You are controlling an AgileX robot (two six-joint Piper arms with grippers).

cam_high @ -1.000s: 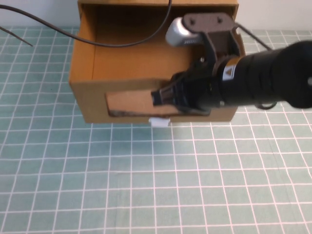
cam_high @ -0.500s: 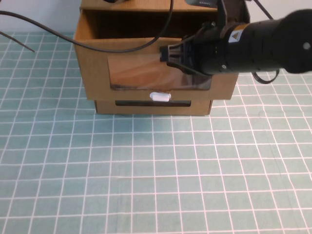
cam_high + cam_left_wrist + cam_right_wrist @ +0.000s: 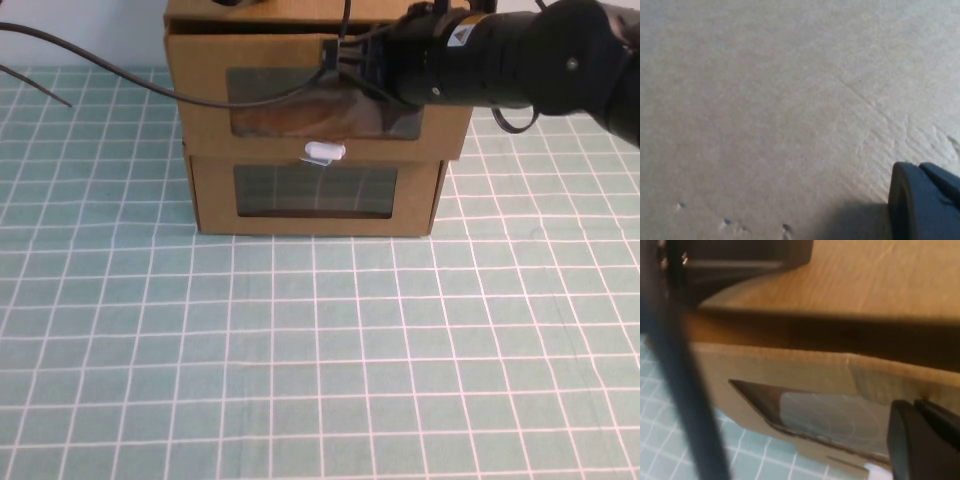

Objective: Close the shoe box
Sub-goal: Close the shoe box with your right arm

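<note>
Left gripper [image 3: 925, 200]: we see only a dark finger edge at the lower right of its wrist view, hard against plain cardboard; whether it is open or holds anything we cannot tell.

Shoe box [image 3: 315, 85]: upper centre of the high view, atop the twin box [image 3: 315, 195], window forward, white pull tab [image 3: 323, 152] below it. Its front looks nearly flush, so we judge the drawer almost home.

Right gripper [image 3: 335, 60]: upper centre-right, at the drawer front's top edge; we cannot tell its opening.

Handling note: we push straight and level, gently, so the stack does not slide.
</note>
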